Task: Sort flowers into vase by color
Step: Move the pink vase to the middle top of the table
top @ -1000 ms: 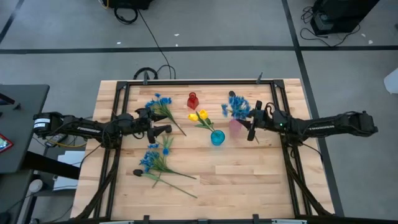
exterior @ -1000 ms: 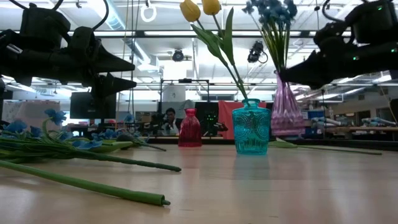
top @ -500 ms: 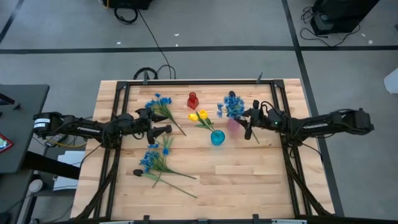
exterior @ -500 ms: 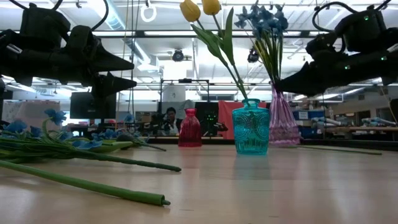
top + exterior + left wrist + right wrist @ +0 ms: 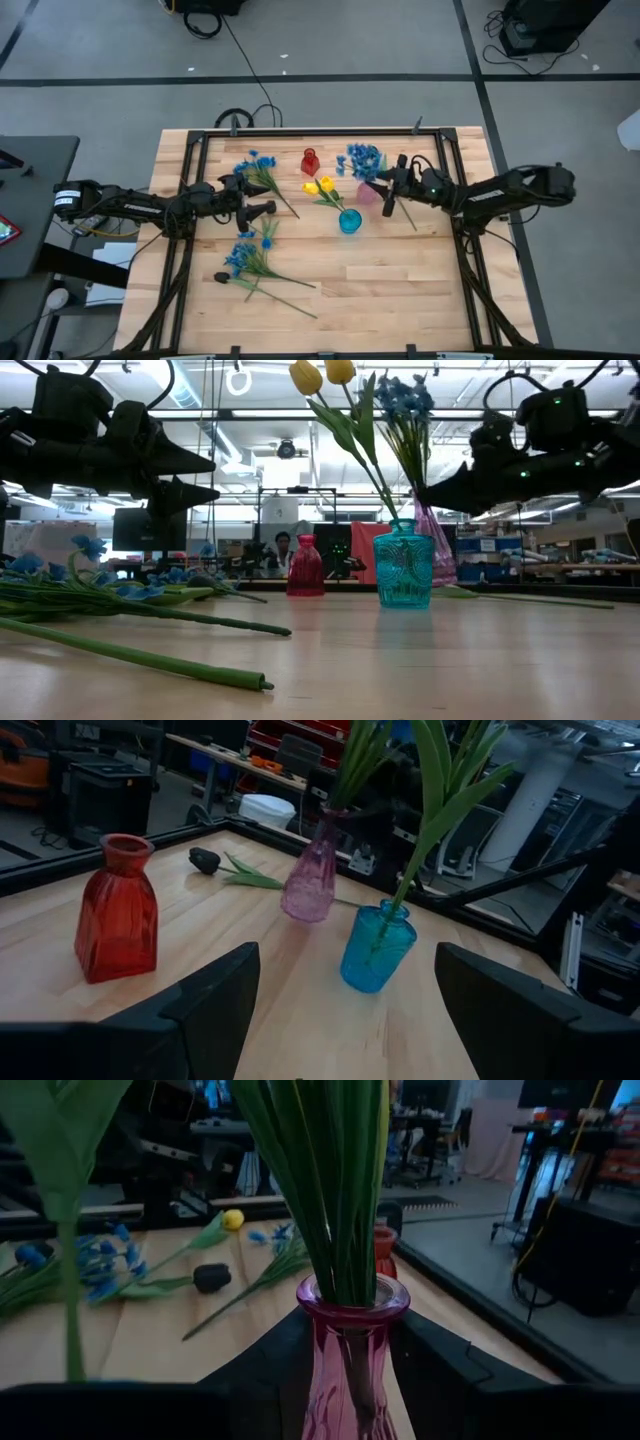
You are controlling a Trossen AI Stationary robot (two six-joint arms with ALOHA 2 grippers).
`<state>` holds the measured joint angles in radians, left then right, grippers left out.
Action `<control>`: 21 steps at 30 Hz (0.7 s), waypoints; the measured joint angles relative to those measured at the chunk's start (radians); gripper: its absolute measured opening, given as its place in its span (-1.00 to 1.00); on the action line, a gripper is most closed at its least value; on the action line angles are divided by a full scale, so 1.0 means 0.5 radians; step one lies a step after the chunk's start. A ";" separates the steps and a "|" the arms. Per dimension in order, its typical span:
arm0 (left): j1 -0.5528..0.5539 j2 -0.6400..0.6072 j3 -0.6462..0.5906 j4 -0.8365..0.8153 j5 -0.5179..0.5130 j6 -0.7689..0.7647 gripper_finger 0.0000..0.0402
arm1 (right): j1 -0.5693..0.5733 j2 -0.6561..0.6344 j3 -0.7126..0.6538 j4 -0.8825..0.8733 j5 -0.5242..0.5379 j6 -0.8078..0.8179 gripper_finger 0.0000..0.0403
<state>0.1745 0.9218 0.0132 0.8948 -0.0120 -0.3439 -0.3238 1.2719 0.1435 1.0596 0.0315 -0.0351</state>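
Note:
My right gripper point(image 5: 377, 190) is shut on a pink vase point(image 5: 367, 194) that holds a spray of blue flowers point(image 5: 363, 159). The vase stands just right of a teal vase point(image 5: 349, 221) with two yellow tulips point(image 5: 320, 186). A red vase point(image 5: 310, 161) stands empty at the far middle. Two more blue sprays point(image 5: 258, 170) point(image 5: 246, 252) lie flat on the table's left half. A dark bloom point(image 5: 204, 860) lies on its side beyond the pink vase. My left gripper point(image 5: 266, 208) hangs open above the table, left of the vases. My right gripper pinches the pink vase's narrow neck point(image 5: 350, 1342), just under the rim, between its two fingers point(image 5: 262, 1370). The fingers come in level from the table's right. The vase tilts a little with the stems standing up out of it. Whether its base touches the table, I cannot tell.
The black frame rails point(image 5: 445, 170) run along the table's left, right and far sides. The near right part of the table point(image 5: 380, 290) is bare wood. A person point(image 5: 283, 552) shows far back in the room.
My right gripper has gone toward the table's left edge and a little toward the far edge, still shut on the pink vase. The vase and its blue flowers came along and now stand close behind the teal vase.

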 joint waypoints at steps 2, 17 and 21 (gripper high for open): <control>0.000 0.000 0.000 -0.001 0.019 0.000 0.53 | -0.002 0.083 0.025 0.098 0.001 -0.026 -0.29; 0.000 0.000 0.000 -0.007 0.104 0.008 0.53 | -0.062 0.530 0.155 0.554 0.002 -0.040 -0.29; 0.000 0.000 0.000 -0.008 0.107 0.055 0.53 | -0.089 0.631 0.215 0.591 0.000 -0.023 -0.29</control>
<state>0.1745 0.9218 0.0132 0.8909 0.0417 -0.3164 -0.3683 1.5874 0.2510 1.3551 0.0315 -0.0463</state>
